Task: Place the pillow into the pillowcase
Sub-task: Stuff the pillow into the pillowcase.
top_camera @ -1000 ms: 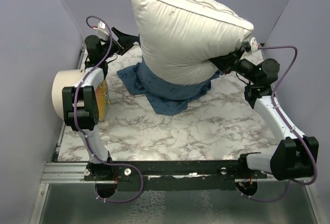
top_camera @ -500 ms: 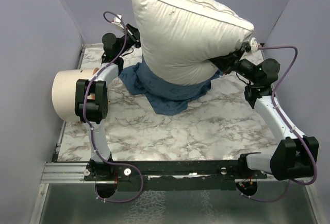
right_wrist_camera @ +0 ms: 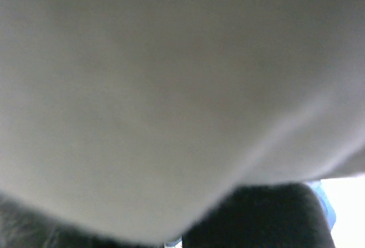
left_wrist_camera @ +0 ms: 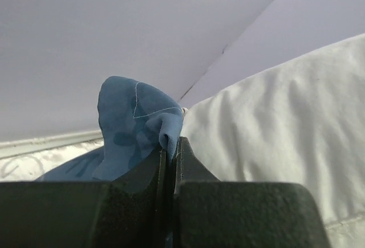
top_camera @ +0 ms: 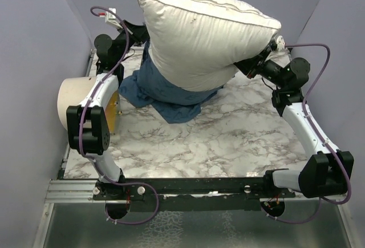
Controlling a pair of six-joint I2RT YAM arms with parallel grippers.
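top external: case hem now pulled up by left arm

half a second back the left gripper (left_wrist_camera: pixel 170 143) was just beside the pillow (top_camera: pixel 205 37). now it is pinched on a fold of the blue pillowcase (top_camera: pixel 157 88), drawing it up the pillow's left flank. the pillow's lower end sits in the case, so insertion looks partly done. right gripper (top_camera: pixel 258 62) is under the pillow's right corner; its wrist view is white blur, can't tell its jaws, probably holding. walls close behind; marble table (top_camera: pixel 228 139) in front gives room.
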